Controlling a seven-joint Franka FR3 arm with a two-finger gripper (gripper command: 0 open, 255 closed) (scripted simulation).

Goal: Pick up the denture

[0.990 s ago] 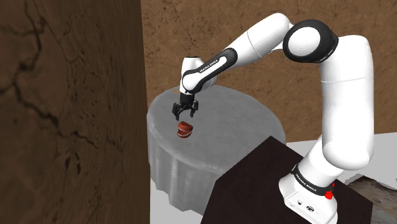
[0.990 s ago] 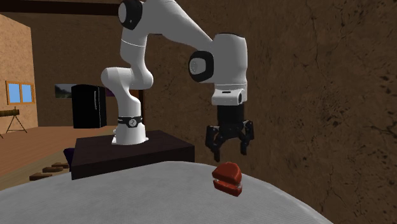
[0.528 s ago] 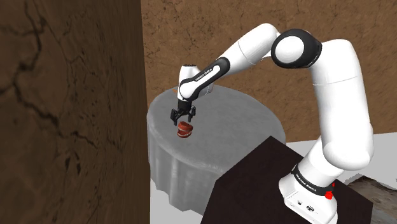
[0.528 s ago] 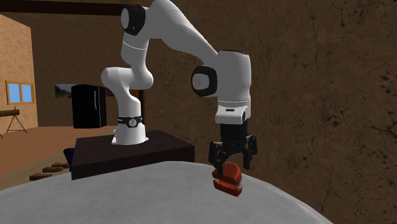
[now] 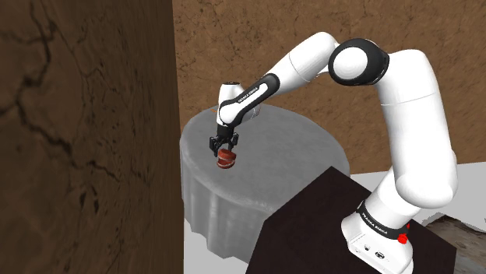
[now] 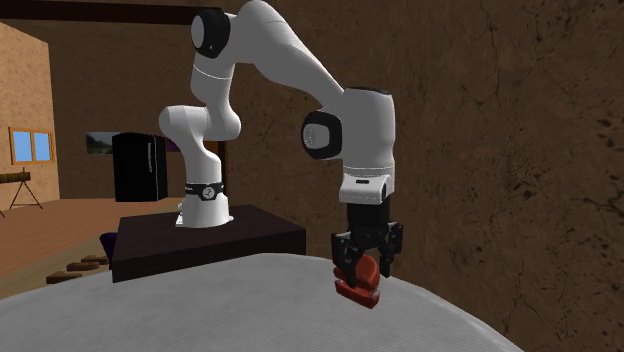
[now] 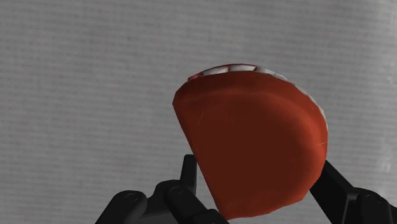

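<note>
The denture (image 5: 227, 159) is a red gum piece with white teeth, lying on a round table under a grey cloth (image 5: 288, 156), near the edge at the shoulder view's left. My black gripper (image 5: 224, 148) points straight down over it. In the second exterior view the gripper (image 6: 365, 272) has its fingers down around the denture (image 6: 362, 283), which rests on the cloth (image 6: 200, 310). The wrist view has the denture (image 7: 254, 140) clasped between the two fingers (image 7: 189, 172) of the gripper (image 7: 257, 175), its teeth turned away from the hand.
A tall brown wall (image 5: 86, 132) stands close to the table at the shoulder view's left. The dark stand (image 5: 311, 218) abuts the table. Far behind, a black cabinet (image 6: 140, 165) stands on a wooden floor.
The arm came down over the denture, and the fingers, wide apart before, have closed in on its sides. The denture has not moved.
</note>
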